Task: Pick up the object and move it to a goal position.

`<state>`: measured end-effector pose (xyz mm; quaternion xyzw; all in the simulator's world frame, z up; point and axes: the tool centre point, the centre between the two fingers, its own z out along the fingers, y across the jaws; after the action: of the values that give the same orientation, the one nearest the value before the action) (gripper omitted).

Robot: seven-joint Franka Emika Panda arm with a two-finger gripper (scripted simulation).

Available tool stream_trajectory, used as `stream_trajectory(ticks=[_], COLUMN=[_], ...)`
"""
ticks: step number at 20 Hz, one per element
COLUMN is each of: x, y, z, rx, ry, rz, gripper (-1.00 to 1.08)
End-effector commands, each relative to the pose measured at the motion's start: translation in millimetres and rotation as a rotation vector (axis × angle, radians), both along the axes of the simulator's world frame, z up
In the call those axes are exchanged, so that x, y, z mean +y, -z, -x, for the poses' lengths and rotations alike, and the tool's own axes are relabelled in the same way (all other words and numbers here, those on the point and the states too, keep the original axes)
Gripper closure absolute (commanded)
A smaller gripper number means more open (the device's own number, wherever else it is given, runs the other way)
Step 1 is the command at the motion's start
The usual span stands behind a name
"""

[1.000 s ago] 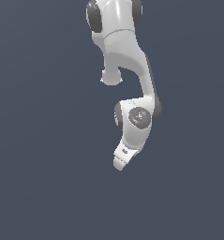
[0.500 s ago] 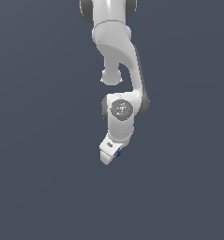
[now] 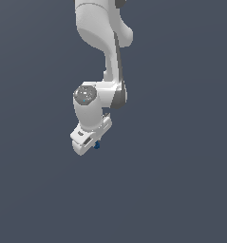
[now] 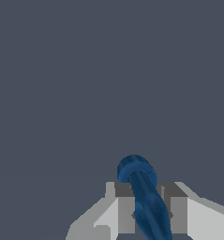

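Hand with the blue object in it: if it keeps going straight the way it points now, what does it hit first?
Nothing visible. Beyond the hand and the blue object between its fingers, the wrist view shows only plain dark background; depth is unclear, so a surface could still lie ahead.

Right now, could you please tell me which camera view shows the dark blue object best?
The wrist view: the blue object fills the gap between the claw fingers as an elongated, round-ended shape. The exterior view shows only a tiny blue speck beside the claw.
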<state>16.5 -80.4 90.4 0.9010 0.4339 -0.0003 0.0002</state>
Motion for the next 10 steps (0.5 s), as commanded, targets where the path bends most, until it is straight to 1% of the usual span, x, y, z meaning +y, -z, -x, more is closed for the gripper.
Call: stream_trajectory(ticks=[1, 6, 10], x=[-28.2, -77.3, -104.9], y=[-8.2, -22.2, -30.1], z=[9.3, 23.6, 31.1], rx=[0.0, 0.0, 0.0], ry=[0.0, -0.001, -0.001], rz=[0.0, -0.001, -0.001], gripper=[1.08, 1.08, 1.08])
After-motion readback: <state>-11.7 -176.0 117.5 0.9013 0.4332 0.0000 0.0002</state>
